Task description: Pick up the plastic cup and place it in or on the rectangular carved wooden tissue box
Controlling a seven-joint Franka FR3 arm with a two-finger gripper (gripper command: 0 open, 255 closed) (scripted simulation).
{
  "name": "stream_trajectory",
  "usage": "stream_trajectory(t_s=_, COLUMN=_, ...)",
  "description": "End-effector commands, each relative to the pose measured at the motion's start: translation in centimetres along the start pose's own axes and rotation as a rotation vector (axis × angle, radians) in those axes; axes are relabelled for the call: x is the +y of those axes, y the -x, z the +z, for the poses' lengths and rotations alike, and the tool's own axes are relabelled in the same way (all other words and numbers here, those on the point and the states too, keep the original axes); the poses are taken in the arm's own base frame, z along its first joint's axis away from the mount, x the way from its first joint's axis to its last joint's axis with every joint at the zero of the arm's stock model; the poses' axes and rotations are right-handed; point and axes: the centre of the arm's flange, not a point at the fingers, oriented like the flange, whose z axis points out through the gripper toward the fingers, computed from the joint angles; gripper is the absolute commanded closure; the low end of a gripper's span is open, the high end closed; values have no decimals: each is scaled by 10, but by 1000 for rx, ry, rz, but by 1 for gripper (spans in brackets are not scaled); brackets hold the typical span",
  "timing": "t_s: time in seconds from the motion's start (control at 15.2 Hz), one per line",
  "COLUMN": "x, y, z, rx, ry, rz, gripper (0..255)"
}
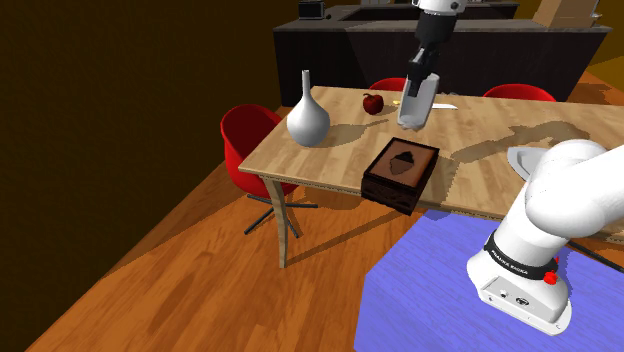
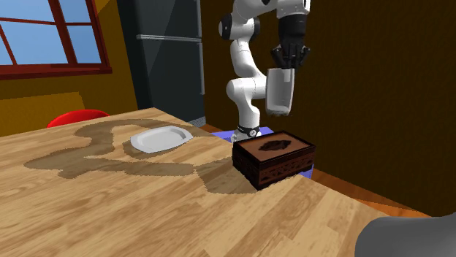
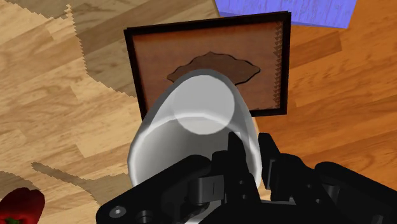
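Note:
My black gripper (image 1: 421,78) is shut on the rim of a pale grey cup (image 1: 416,104), which hangs in the air over the table. In the second exterior view the cup (image 2: 280,92) hangs upright from the gripper (image 2: 290,60), above and slightly behind the dark carved tissue box (image 2: 274,158). The box (image 1: 400,172) sits at the table's near edge in the shoulder view, its oval slot facing up. In the wrist view the cup (image 3: 197,127), clasped by the gripper (image 3: 245,162), covers part of the box's top (image 3: 210,57).
On the wooden table (image 1: 340,150) stand a grey vase (image 1: 308,115) and a red apple (image 1: 373,102). A grey plate (image 2: 161,138) lies near the arm's base. Red chairs (image 1: 245,135) line the table's sides. A blue stand top (image 1: 440,280) lies below.

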Motion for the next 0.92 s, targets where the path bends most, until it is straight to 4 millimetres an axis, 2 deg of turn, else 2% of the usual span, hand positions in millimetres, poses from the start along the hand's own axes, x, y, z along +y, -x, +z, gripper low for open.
stream_trajectory(t_s=0.0, x=-5, y=1, z=6, rx=0, ry=0, rz=1, gripper=255)
stream_trajectory(t_s=0.86, x=-3, y=8, z=75, rx=0, ry=0, rz=1, gripper=255)
